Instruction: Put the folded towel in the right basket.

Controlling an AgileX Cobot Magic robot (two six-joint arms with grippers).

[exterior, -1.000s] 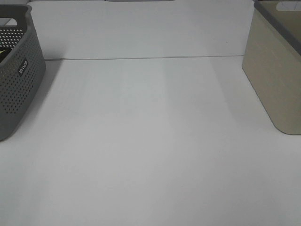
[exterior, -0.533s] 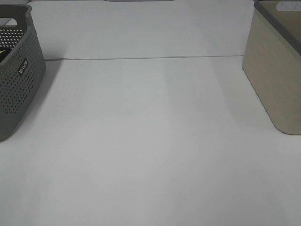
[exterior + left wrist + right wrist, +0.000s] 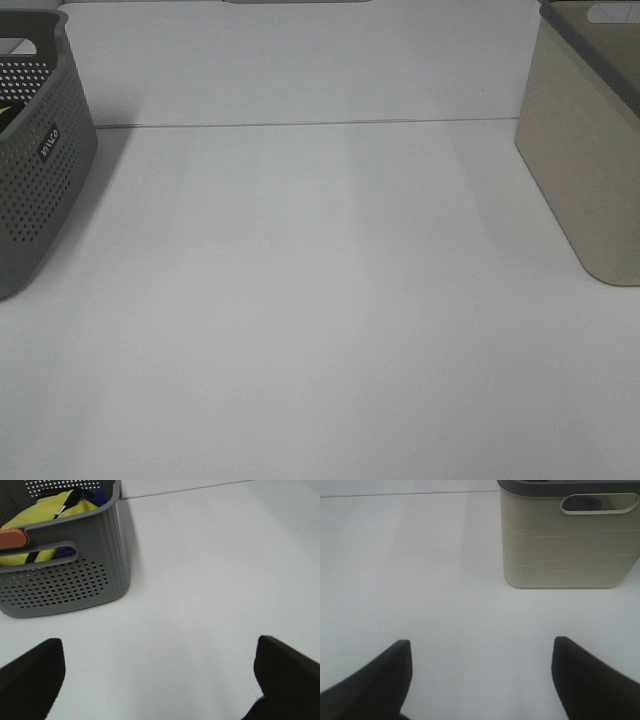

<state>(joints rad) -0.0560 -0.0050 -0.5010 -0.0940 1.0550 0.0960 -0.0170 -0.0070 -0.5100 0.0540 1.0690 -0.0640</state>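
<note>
No folded towel shows on the white table [image 3: 320,320]. The right basket [image 3: 585,150] is beige with a grey rim and stands at the far right; it also shows in the right wrist view [image 3: 560,545], with something dark behind its handle slot. My right gripper [image 3: 482,645] is open and empty, above bare table short of that basket. My left gripper [image 3: 159,645] is open and empty, near the grey perforated left basket [image 3: 65,580]. Neither gripper shows in the exterior high view.
The grey left basket [image 3: 40,170] stands at the far left and holds yellow cloth [image 3: 55,510] and something blue. The table's back edge [image 3: 300,123] meets a white wall.
</note>
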